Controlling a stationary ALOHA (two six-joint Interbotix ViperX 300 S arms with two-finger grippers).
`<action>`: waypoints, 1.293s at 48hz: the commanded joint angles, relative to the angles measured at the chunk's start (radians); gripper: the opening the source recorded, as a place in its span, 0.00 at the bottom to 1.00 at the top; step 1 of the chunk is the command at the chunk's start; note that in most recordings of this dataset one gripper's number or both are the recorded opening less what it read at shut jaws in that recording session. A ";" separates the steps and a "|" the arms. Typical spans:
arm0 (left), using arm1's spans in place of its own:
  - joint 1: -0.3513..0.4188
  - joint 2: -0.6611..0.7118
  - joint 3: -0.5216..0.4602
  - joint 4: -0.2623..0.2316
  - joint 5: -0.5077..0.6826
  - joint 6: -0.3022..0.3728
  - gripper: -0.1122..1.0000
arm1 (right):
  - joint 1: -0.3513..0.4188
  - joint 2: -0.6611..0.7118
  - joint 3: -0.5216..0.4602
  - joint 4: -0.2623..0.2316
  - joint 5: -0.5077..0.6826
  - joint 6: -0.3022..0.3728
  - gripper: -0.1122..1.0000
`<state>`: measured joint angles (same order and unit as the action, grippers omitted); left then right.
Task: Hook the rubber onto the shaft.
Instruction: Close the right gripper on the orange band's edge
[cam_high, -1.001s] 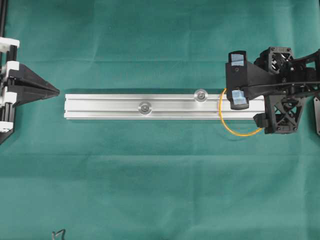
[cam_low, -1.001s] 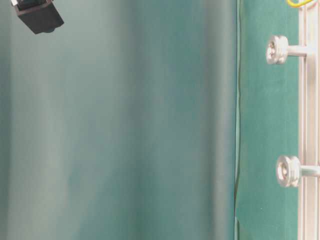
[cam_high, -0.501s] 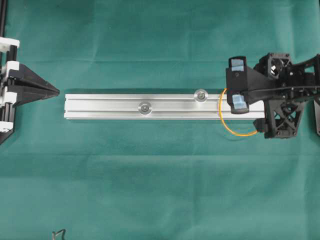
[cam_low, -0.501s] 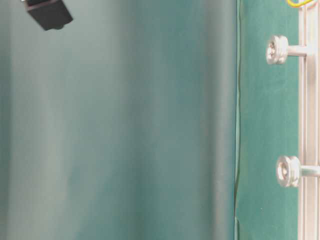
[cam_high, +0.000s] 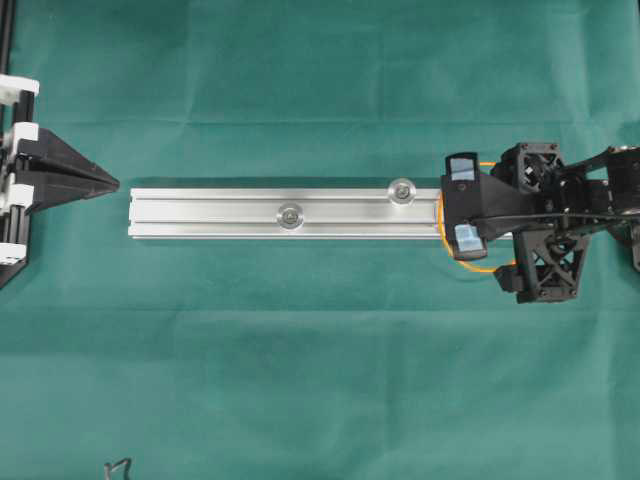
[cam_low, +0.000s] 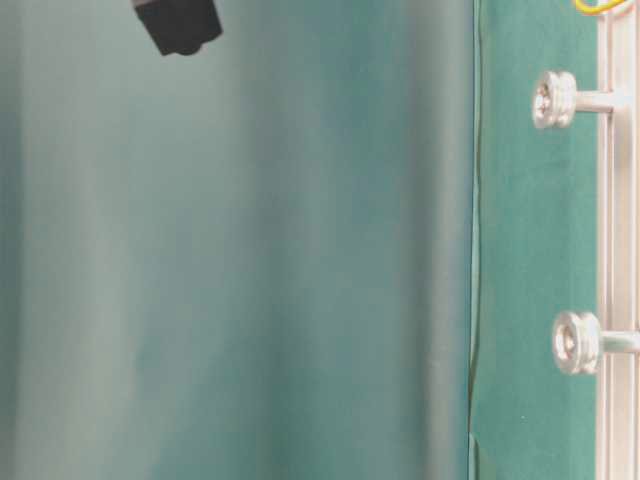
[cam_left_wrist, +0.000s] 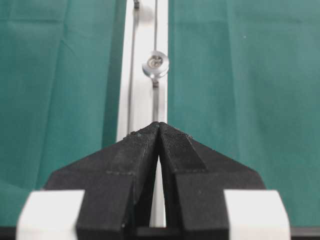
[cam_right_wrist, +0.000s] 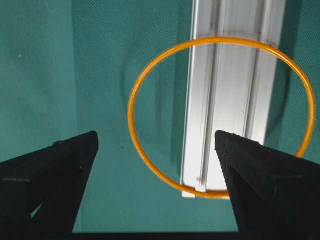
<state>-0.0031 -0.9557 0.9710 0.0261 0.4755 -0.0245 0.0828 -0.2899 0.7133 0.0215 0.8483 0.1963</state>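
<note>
The rubber band is a thin, smooth orange-yellow ring, lying flat in a nearly round loop. It is wider than the silver rail is across: in the right wrist view one side of the loop crosses the rail near its end, and the other side bulges out over the green cloth to the left of the rail. The near edge of the loop lies right at the rail's end.

The right gripper is spread as wide as it goes and has nothing in it. Its two black fingers stand far apart at the bottom of that view, one over the cloth and one over the rail's end, and the band lies ahead of them and between them. Neither fingertip touches the band. From overhead the right gripper covers most of the band, with only short orange arcs showing beside it.

Two round-headed shafts stand up from the rail further along, away from the right gripper, and the band is hooked on neither.

The left gripper is closed on nothing, its black tips pressed together. It points down the length of the rail from the far end, with one shaft straight ahead of it
</note>
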 joint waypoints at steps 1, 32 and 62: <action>0.000 0.008 -0.032 0.002 -0.005 0.000 0.10 | 0.012 0.006 -0.005 0.003 -0.026 -0.002 0.96; -0.002 0.008 -0.032 0.002 -0.005 0.000 0.10 | 0.067 0.091 0.098 0.043 -0.193 0.000 0.96; 0.000 0.008 -0.032 0.002 -0.005 0.000 0.10 | 0.069 0.140 0.132 0.043 -0.284 0.000 0.96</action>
<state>-0.0015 -0.9557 0.9710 0.0261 0.4755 -0.0230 0.1488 -0.1442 0.8529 0.0614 0.5722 0.1979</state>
